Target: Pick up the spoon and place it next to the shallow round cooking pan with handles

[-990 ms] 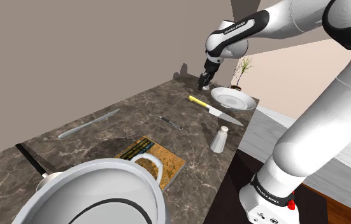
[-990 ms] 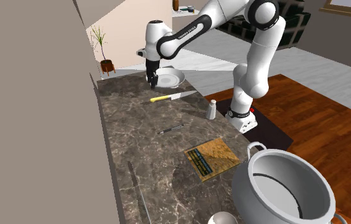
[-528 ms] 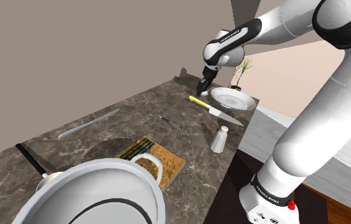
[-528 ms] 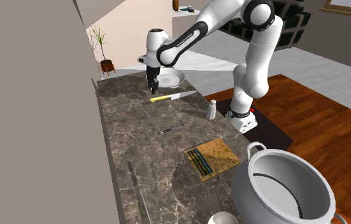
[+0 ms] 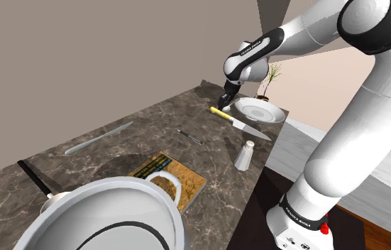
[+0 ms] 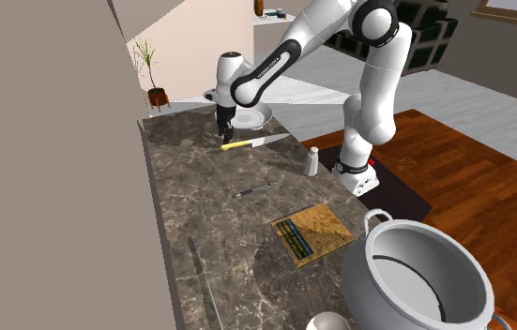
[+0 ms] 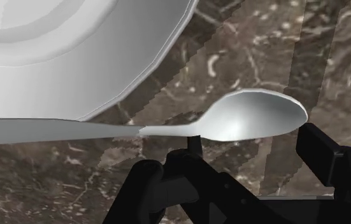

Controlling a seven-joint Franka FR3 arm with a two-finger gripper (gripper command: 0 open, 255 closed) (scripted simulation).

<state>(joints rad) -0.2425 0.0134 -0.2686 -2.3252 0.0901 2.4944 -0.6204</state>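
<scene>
A grey metal spoon (image 7: pixel 257 118) lies crosswise in my gripper (image 7: pixel 244 159), which is shut on the bowl end; the handle (image 7: pixel 40 129) sticks out sideways over the rim of a white plate (image 7: pixel 72 51). In the shoulder view the gripper (image 5: pixel 227 99) hangs just above the dark marble counter (image 5: pixel 151 135), between the plate (image 5: pixel 259 109) and the wall. The second exterior view shows the gripper (image 6: pixel 225 131) at the far end of the counter. The big grey round pan with loop handles (image 5: pixel 101 216) (image 6: pixel 425 277) stands at the counter's other end, far from the gripper.
A yellow-handled knife (image 5: pixel 240 123) (image 6: pixel 247 142) lies just beside the gripper. Along the counter are a shaker (image 5: pixel 244 155), a thin dark pen (image 5: pixel 190 136), a brown book (image 5: pixel 169 176), a long grey utensil (image 5: pixel 98 138) and a black-handled pan (image 5: pixel 34 177). A potted plant (image 5: pixel 270 77) stands beyond the plate.
The gripper, still shut on the spoon, has shifted a little from the plate's edge down toward the yellow-handled knife. The forearm has swung with it. Nothing else moved.
</scene>
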